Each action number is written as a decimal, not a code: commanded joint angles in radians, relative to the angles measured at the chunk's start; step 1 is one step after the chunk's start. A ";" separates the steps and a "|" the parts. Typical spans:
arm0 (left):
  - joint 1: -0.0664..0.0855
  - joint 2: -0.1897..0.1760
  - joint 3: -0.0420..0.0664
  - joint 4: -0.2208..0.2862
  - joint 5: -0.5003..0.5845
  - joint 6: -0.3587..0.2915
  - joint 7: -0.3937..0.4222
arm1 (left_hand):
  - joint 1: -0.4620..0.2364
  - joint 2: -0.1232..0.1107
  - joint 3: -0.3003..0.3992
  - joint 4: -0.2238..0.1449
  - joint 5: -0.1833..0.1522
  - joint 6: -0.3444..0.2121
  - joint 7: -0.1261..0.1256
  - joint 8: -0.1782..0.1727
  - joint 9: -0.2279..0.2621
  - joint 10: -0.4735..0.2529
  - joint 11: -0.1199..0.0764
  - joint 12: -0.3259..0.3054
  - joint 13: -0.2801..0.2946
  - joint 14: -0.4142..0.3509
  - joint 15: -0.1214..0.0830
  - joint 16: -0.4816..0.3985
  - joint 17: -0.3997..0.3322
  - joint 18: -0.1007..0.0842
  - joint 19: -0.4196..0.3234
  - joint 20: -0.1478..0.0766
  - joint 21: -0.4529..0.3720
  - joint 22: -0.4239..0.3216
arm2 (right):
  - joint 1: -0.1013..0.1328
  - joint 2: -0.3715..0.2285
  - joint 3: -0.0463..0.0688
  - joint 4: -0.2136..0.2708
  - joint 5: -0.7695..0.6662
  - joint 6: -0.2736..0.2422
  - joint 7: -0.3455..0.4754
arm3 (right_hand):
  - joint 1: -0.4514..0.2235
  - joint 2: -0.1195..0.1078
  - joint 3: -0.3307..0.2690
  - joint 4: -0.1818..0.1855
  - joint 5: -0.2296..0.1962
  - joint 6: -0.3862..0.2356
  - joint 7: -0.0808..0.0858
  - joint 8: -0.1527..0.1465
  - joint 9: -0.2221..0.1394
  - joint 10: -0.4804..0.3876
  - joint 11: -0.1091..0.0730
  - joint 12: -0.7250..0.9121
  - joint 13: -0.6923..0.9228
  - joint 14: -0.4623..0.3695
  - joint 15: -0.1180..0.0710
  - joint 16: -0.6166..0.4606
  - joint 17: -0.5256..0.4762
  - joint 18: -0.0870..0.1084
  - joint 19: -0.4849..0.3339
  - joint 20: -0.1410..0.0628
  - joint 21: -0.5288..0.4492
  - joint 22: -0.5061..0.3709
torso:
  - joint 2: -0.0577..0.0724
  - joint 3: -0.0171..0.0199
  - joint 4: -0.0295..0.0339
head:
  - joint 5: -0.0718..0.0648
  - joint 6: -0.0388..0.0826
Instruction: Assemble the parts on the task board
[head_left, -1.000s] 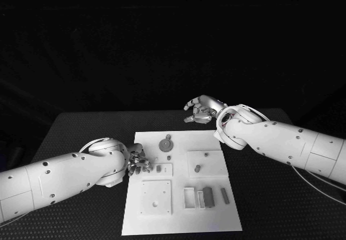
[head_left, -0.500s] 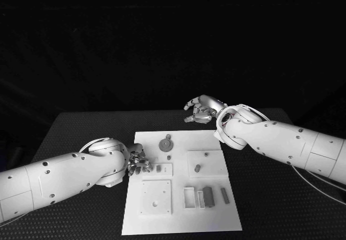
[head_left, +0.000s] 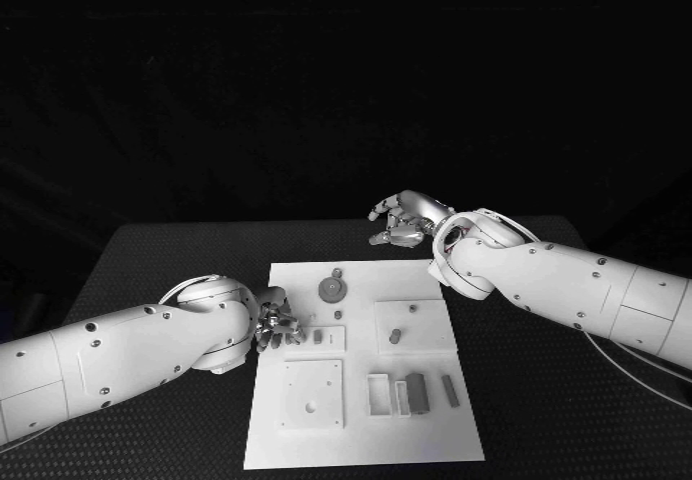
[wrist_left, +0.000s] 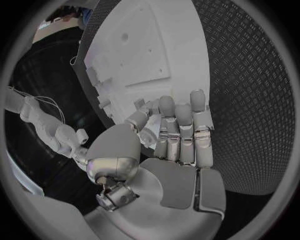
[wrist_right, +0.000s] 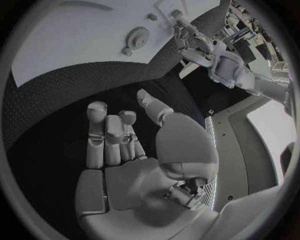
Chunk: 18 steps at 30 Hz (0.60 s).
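You have open black table (head_left: 173, 260) behind and to both sides of the white task board (head_left: 361, 440). Your left silver hand (head_left: 277, 328) crowds the board's left edge beside a small raised square block (head_left: 326, 340); your right silver hand (head_left: 404, 220) hangs beyond the far edge, leaving the board's middle and near end unobstructed from above.

No legible text, labels, brands, numbers or signs appear on the task board (head_left: 361, 370), its parts, the arms or the table in any view.

black table (head_left: 173, 260), dark backdrop
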 joint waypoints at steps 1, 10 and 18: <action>-0.017 -0.003 -0.014 -0.007 -0.003 0.060 -0.046 | 0.022 0.010 0.009 -0.005 0.007 0.006 0.000 -0.002 0.001 0.001 -0.005 0.004 0.001 0.002 -0.006 0.007 0.001 -0.004 0.003 -0.007 -0.002 0.001 | -0.001 0.001 0.000 0.000 -0.002 0.010 0.004 | -0.008 -0.001 -0.002 0.004 0.004 -0.002 0.010 0.005 -0.001 -0.007 0.001 0.006 -0.001 -0.007 0.001 0.000 -0.001 0.062 0.000 -0.005 -0.005 0.019 | 0.000 -0.0004 0.0003 | 0.000 -0.001; -0.017 -0.004 -0.014 -0.007 -0.003 0.064 -0.046 | 0.023 0.010 0.009 -0.005 0.007 0.006 0.000 -0.002 0.002 0.001 -0.005 0.004 0.001 0.002 -0.007 0.007 0.001 -0.004 0.003 -0.008 -0.002 0.002 | -0.002 0.001 0.000 0.000 -0.002 0.010 0.004 | -0.009 -0.001 -0.002 0.004 0.004 -0.002 0.010 0.006 -0.001 -0.007 0.001 0.007 -0.002 -0.007 0.001 0.000 -0.001 0.062 0.000 -0.005 -0.005 0.019 | 0.000 -0.0004 -0.0001 | 0.000 -0.003; -0.017 -0.002 -0.014 -0.008 -0.003 0.072 -0.046 | 0.023 0.005 0.009 -0.005 0.007 0.007 0.000 -0.003 0.002 0.001 -0.005 0.004 0.002 0.003 -0.007 0.007 0.001 -0.004 0.003 -0.008 -0.003 0.003 | -0.002 0.001 0.000 0.000 -0.002 0.010 0.004 | -0.009 -0.001 -0.002 0.005 0.004 -0.002 0.010 0.006 -0.001 -0.008 0.001 0.007 -0.002 -0.007 0.001 0.000 -0.001 0.062 0.000 -0.005 -0.005 0.019 | 0.000 -0.0004 0.0000 | 0.000 -0.003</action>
